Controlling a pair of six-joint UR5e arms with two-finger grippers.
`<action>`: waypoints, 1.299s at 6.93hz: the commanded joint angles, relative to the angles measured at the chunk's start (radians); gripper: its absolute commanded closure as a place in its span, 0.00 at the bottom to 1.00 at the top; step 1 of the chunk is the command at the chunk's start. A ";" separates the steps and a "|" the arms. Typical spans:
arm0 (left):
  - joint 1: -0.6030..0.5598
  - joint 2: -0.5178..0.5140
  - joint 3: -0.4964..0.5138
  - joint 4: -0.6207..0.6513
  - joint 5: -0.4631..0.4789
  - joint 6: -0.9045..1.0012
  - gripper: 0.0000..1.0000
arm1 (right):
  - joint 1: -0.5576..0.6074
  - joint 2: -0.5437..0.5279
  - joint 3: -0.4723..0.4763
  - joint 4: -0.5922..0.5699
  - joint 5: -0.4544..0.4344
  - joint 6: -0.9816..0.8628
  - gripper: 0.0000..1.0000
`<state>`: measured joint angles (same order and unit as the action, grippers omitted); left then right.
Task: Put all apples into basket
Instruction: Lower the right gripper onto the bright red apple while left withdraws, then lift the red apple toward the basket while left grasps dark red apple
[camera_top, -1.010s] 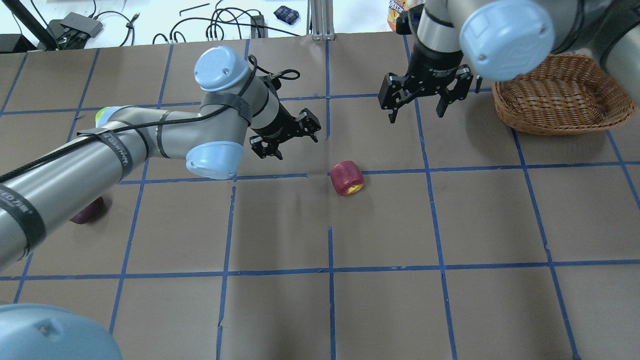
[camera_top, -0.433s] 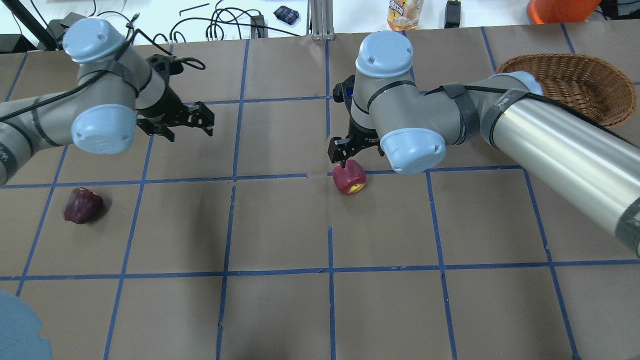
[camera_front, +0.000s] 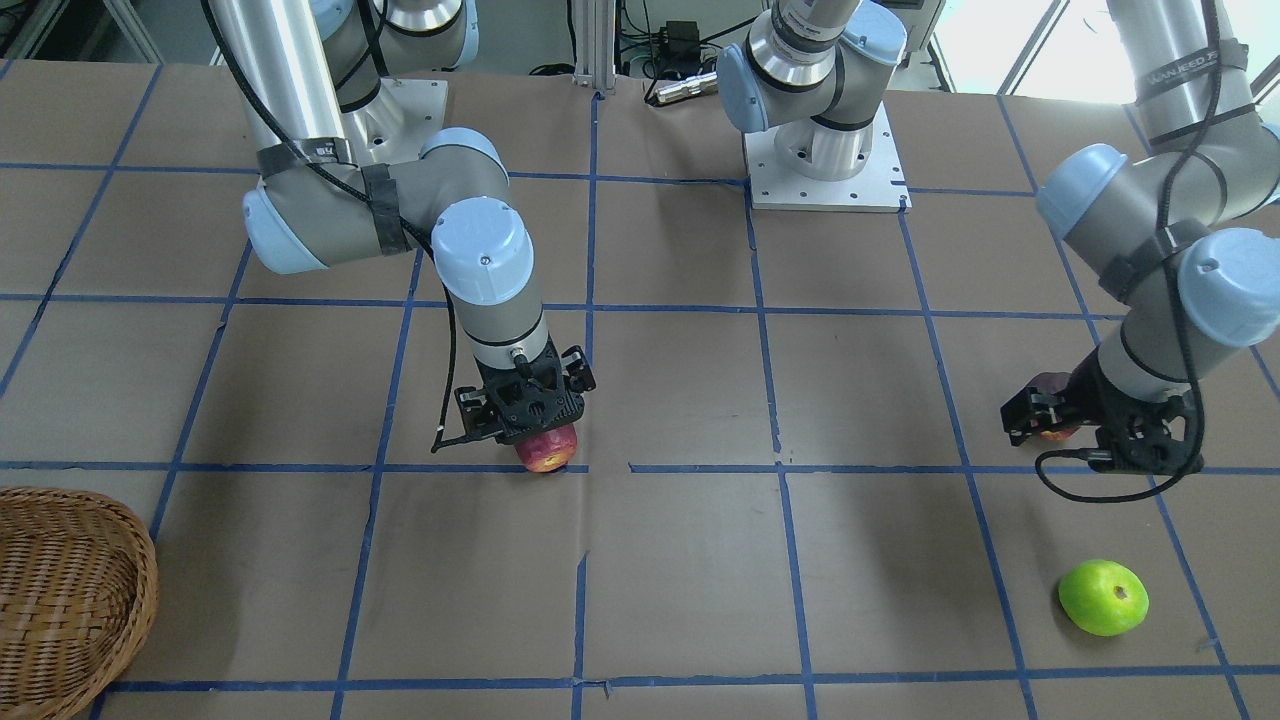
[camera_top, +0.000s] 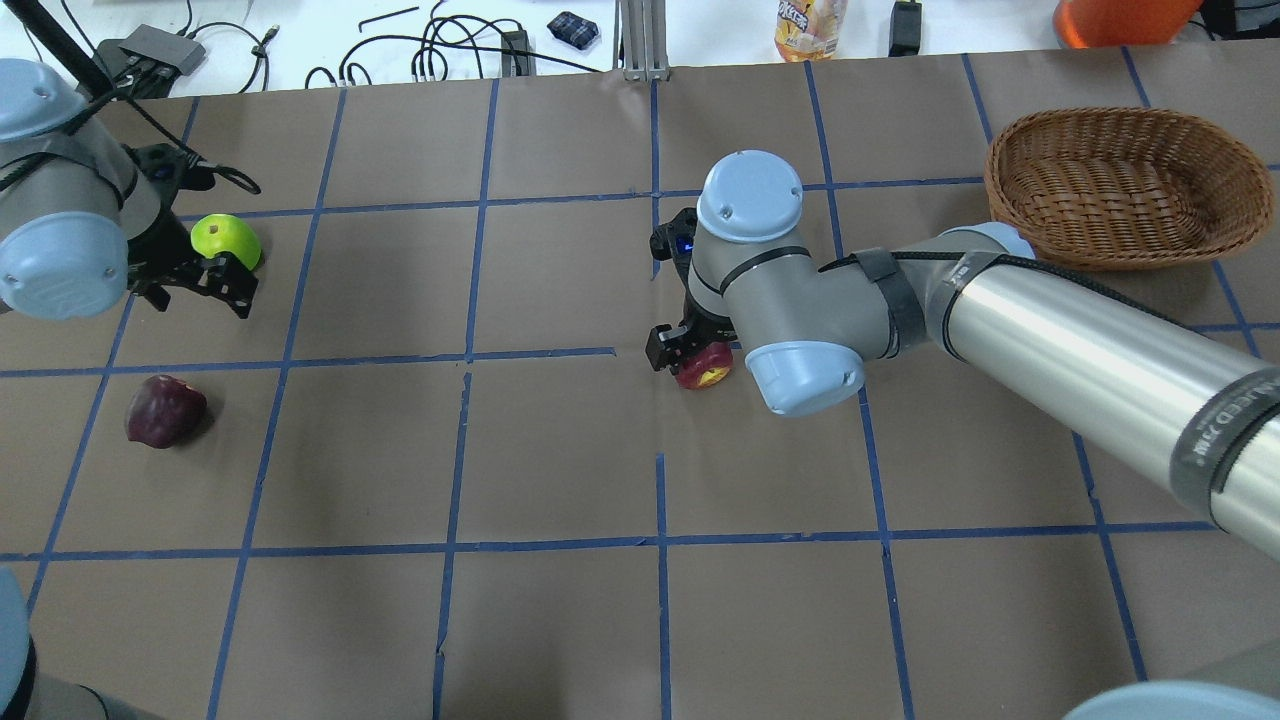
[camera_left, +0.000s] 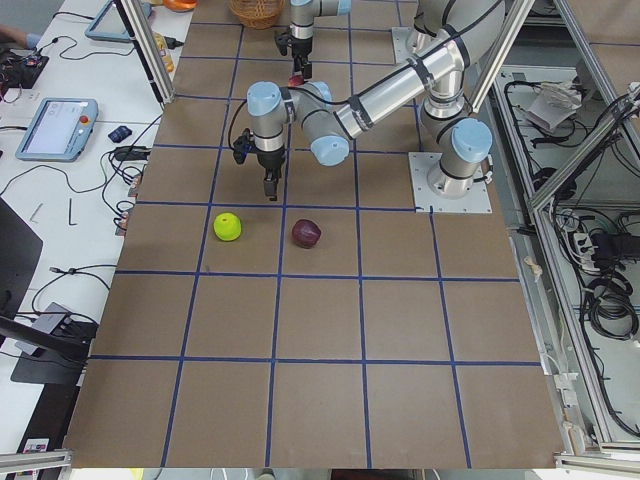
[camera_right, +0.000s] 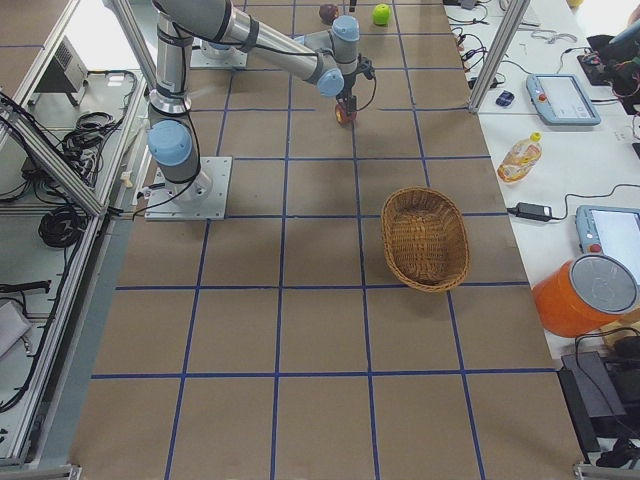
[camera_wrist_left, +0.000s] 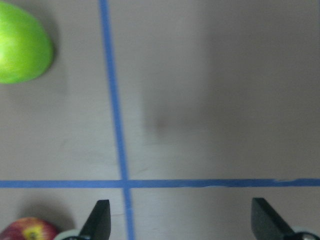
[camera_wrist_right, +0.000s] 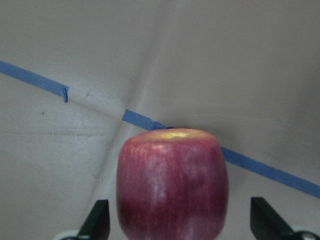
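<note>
The red apple (camera_top: 705, 366) sits near the table's middle. My right gripper (camera_top: 690, 352) is open and lowered around it. The right wrist view shows the apple (camera_wrist_right: 172, 185) between both fingers (camera_wrist_right: 100, 220) with small gaps on each side. The green apple (camera_top: 225, 240) lies at the far left, and the maroon apple (camera_top: 165, 410) lies nearer the robot. My left gripper (camera_top: 195, 285) is open and empty, between those two apples. The left wrist view shows the green apple (camera_wrist_left: 20, 45) and bare table between the fingers. The wicker basket (camera_top: 1100, 240) stands empty at the far right.
A bottle (camera_top: 810, 28), cables and an orange container (camera_top: 1120, 15) lie beyond the table's far edge. My right arm (camera_top: 1050, 330) stretches across the right half between the red apple and the basket.
My right gripper has come down from just above the red apple to around it. My left gripper has moved left, next to the green apple, which now shows.
</note>
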<state>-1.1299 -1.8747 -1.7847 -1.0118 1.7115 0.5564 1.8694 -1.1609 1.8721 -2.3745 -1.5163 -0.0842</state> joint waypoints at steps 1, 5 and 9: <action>0.155 -0.027 -0.034 0.021 0.004 0.146 0.00 | 0.004 0.072 0.013 -0.145 -0.002 -0.003 0.16; 0.199 -0.058 -0.058 0.012 -0.082 0.404 0.00 | -0.106 -0.030 -0.090 0.049 -0.004 -0.005 0.92; 0.191 -0.052 -0.044 -0.133 -0.110 0.402 0.00 | -0.520 0.042 -0.412 0.320 -0.011 -0.357 0.86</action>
<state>-0.9406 -1.9248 -1.8124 -1.1312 1.6061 0.9603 1.4619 -1.1702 1.5597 -2.1059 -1.5192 -0.3164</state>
